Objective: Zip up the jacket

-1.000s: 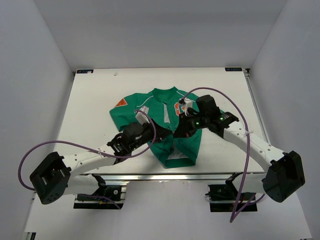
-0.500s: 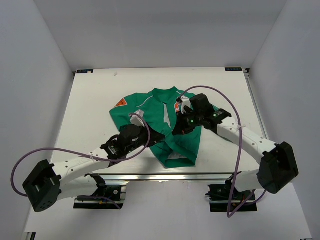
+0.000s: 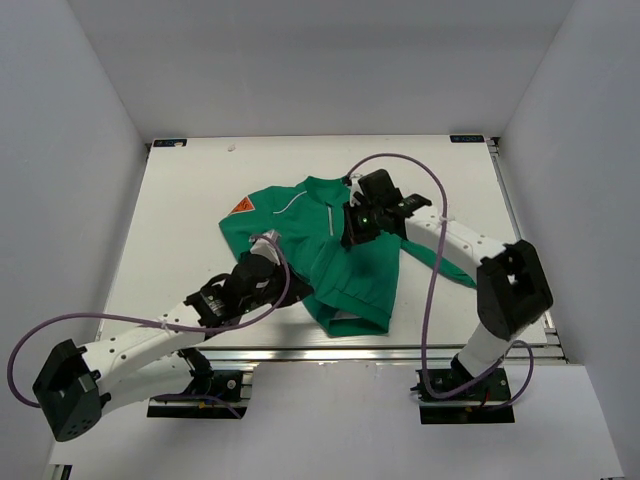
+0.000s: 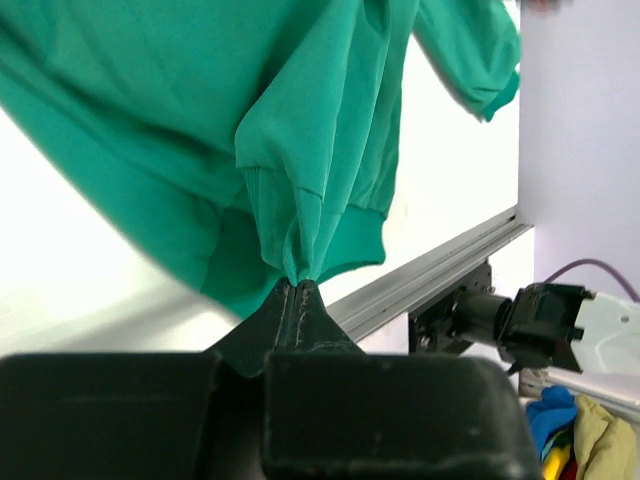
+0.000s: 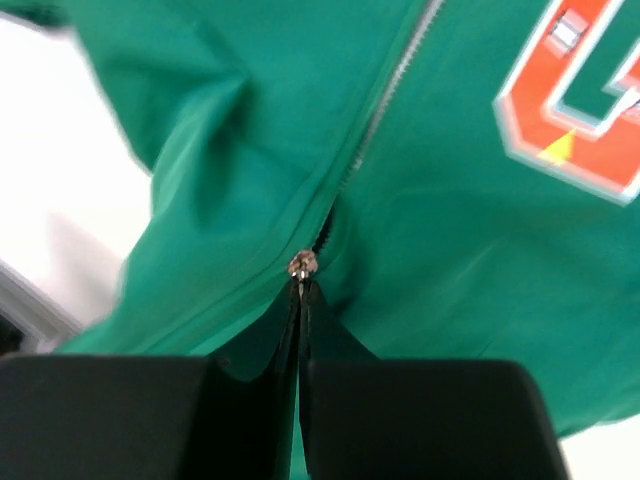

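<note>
The green jacket [image 3: 345, 265] lies front up in the middle of the table, collar to the far side. Its orange triangle sleeve patch [image 3: 241, 206] shows at the left. My right gripper [image 3: 350, 232] is at chest height on the zip line. In the right wrist view it [image 5: 300, 285] is shut on the metal zipper pull [image 5: 300, 266], with open teeth [image 5: 385, 105] running on beyond it and the orange "G" patch [image 5: 580, 100] to the right. My left gripper [image 3: 300, 290] is shut on the jacket's bottom hem [image 4: 300, 262], which bunches up from the fingertips [image 4: 297, 292].
The table's near metal rail [image 3: 330, 352] runs just below the hem. White walls [image 3: 80, 150] enclose the table [image 3: 180, 200] on three sides. Purple cables [image 3: 420, 180] loop over both arms. A heap of coloured cloth [image 4: 575, 425] shows beyond the table edge in the left wrist view.
My right gripper has moved up the zip line from the belly toward the collar with the pull. My left gripper has slid left and nearer, keeping hold of the hem. The front has closed further.
</note>
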{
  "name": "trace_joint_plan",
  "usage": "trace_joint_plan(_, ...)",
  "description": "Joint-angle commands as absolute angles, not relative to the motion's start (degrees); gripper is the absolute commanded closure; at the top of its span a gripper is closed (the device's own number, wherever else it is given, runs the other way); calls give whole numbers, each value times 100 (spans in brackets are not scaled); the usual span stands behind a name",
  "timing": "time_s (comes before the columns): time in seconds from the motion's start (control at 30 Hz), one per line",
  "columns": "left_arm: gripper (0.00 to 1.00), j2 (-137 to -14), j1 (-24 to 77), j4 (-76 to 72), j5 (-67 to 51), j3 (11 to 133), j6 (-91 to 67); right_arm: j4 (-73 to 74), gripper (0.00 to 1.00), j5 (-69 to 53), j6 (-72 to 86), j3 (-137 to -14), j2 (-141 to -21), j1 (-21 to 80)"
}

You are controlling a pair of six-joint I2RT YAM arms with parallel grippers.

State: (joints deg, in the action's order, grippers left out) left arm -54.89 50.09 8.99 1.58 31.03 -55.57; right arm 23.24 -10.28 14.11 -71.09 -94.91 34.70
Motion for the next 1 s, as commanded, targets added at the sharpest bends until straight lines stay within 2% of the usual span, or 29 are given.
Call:
trace_joint_plan(0.0,100,-5081,5045,2073,-457,3085,-5467,1477,100,182,1108,-7742,-9903,3007)
trace_joint_plan(0.37,100,-4448,5045,2944,-536,2857,-5801,879,100,773,826,-9825,-11724,1996)
trace_joint_plan(0.63,100,-4359,5045,3296,-606,2856,-5906,835,100,932,607,-12215,-13261,1574)
trace_joint_plan(0.77,100,-4316,5045,3436,-694,2847,-6003,641,100,740,344,-12629,-13570,1538)
trace_joint_plan(0.83,100,-4333,5045,3437,-607,2918,-5985,668,100,354,290,-12342,-13413,1538)
trace_joint_plan(0.87,94,-4359,5045,3445,-572,2970,-5977,642,100,-275,247,-12122,-13108,1547)
trace_joint_plan(0.9,62,-4464,5045,3480,-502,3127,-5890,555,88,-568,220,-11868,-12930,1538)
trace_joint_plan(0.93,43,-4517,5045,3524,-440,3242,-5836,528,40,-806,237,-11622,-12729,1538)
trace_joint_plan(0.97,25,-4578,5045,3594,-344,3374,-5723,484,11,-1113,324,-11149,-12318,1538)
